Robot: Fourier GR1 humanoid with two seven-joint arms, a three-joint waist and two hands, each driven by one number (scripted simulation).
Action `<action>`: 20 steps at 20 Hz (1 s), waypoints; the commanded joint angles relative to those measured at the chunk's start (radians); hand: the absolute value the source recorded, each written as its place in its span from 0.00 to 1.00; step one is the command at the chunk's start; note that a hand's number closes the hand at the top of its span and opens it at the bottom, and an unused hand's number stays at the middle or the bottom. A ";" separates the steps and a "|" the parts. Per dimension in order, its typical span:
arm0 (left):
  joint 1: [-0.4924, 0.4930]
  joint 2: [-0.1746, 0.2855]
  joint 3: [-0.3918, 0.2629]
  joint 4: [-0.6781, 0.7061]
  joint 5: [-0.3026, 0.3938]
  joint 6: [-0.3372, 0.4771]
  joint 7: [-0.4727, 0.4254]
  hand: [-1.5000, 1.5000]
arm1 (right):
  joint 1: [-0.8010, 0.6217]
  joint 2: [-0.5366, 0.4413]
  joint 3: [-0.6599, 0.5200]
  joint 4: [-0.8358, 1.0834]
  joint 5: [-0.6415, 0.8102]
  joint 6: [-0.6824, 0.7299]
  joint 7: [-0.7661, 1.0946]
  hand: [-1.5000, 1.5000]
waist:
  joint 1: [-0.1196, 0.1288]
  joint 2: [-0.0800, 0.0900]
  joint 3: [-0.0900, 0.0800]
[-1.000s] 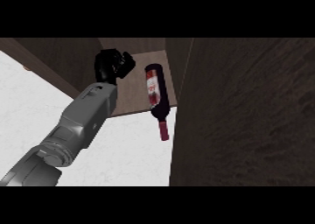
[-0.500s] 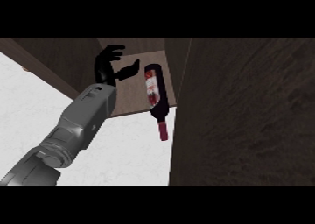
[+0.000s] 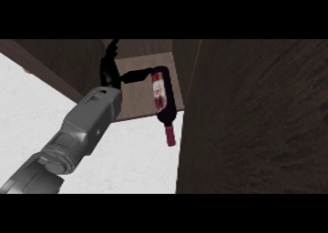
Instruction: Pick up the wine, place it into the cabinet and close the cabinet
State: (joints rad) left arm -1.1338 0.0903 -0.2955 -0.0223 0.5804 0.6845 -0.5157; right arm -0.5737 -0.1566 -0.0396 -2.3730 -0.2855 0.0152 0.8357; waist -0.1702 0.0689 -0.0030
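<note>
Lying on its side on the cabinet shelf (image 3: 135, 101), the wine bottle (image 3: 159, 93) has its base toward the back and its red-capped neck jutting past the shelf's front edge, over the white table (image 3: 130, 157). The left hand (image 3: 112, 69) is just beside it on the left, spread open and holding nothing. Its fingers point up into the cabinet, and one digit stretches sideways to meet the bottle's base. A dark wooden cabinet door (image 3: 261, 118) fills the view's right side, close against the bottle.
</note>
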 commanded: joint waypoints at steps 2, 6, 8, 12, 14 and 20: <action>0.020 0.096 -0.037 0.017 -0.041 -0.084 -0.034 0.00 | 0.021 0.001 -0.003 -0.011 -0.014 0.006 -0.001 0.00 | 0.025 -0.003 0.000; 0.032 0.076 -0.057 -0.007 -0.059 -0.221 -0.052 0.00 | 0.001 0.013 0.001 -0.008 -0.003 -0.020 0.011 0.00 | 0.047 -0.015 -0.002; 0.013 0.082 -0.054 -0.038 -0.056 -0.298 -0.063 0.00 | -0.011 0.006 0.006 -0.037 0.008 -0.028 0.023 0.00 | 0.051 -0.025 -0.003; 0.019 0.035 0.008 -0.126 0.004 -0.453 -0.145 0.00 | -0.018 -0.011 -0.016 -0.020 0.009 -0.046 0.053 0.00 | 0.089 -0.043 -0.002; 0.012 0.052 0.041 -0.150 0.033 -0.524 -0.167 0.00 | 0.011 0.000 0.006 -0.038 0.030 -0.046 0.041 0.00 | 0.102 -0.046 -0.001; 0.002 0.017 0.082 -0.194 0.062 -0.634 -0.158 0.00 | 0.000 -0.032 -0.031 -0.042 0.033 -0.070 0.064 0.00 | 0.144 -0.064 0.002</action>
State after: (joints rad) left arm -1.1137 0.0266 -0.2353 -0.1903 0.6339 0.1392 -0.7015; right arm -0.5795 -0.1788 -0.0648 -2.3804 -0.2690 -0.0452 0.8877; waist -0.0667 0.0247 -0.0072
